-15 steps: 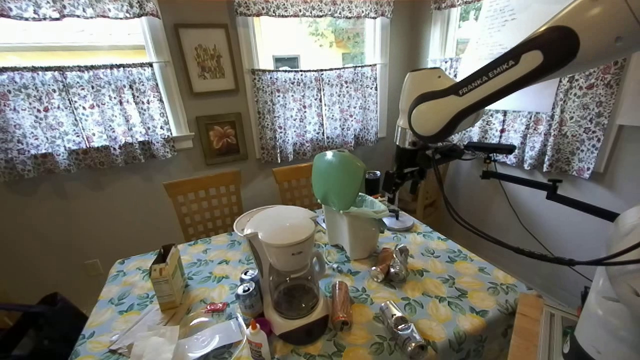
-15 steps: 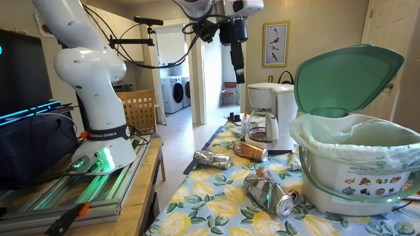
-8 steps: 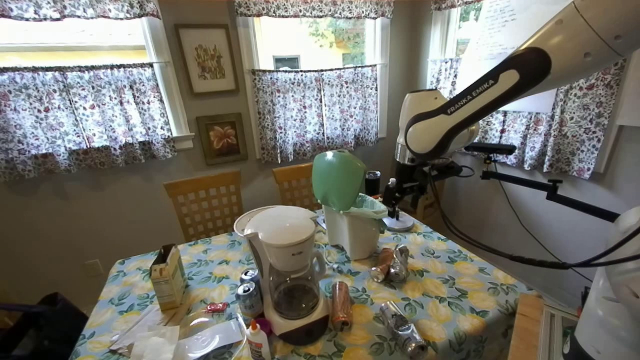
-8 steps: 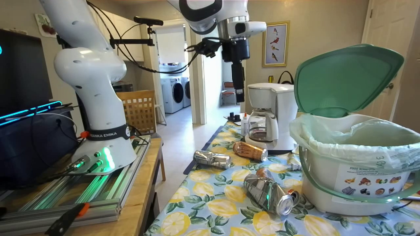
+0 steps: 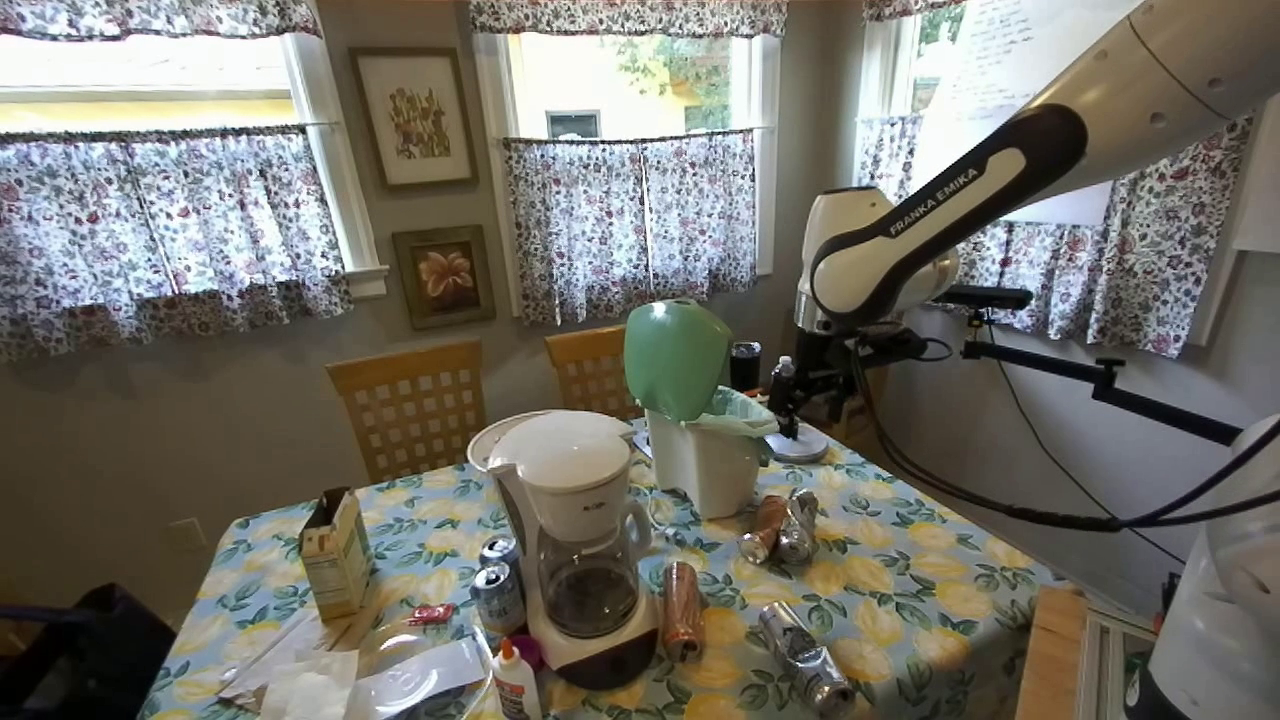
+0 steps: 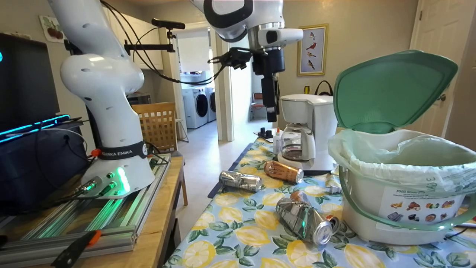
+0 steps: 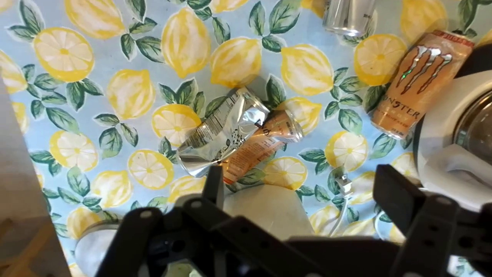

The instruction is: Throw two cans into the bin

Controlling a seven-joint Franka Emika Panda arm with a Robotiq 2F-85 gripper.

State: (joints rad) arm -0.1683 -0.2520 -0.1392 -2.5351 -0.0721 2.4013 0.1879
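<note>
The bin (image 6: 360, 227) has a pale body, a green bag liner and its mint-green lid (image 5: 678, 360) swung open; its wall (image 7: 265, 207) shows at the bottom of the wrist view. A crushed silver can (image 7: 221, 134) lies against a crushed orange can (image 7: 265, 144) beside the bin. An orange can (image 6: 283, 172) and a dented silver can (image 6: 240, 181) lie further off; both show at the upper right of the wrist view. My gripper (image 7: 302, 188) is open and empty, pointing down above the table near the bin. Its fingertips (image 6: 272, 114) are well above the cans.
The white coffee maker (image 5: 570, 480) with its glass carafe stands by the orange can. Upright cans (image 5: 498, 600), a glue bottle (image 5: 514, 680) and a small box (image 5: 338, 560) are beyond it. A white plug (image 7: 344, 184) lies near the bin. A round silver base (image 5: 798, 445) stands behind the bin.
My gripper has come down toward the table, quickly at first and then only a little. The cans, the bin and its open lid have not moved.
</note>
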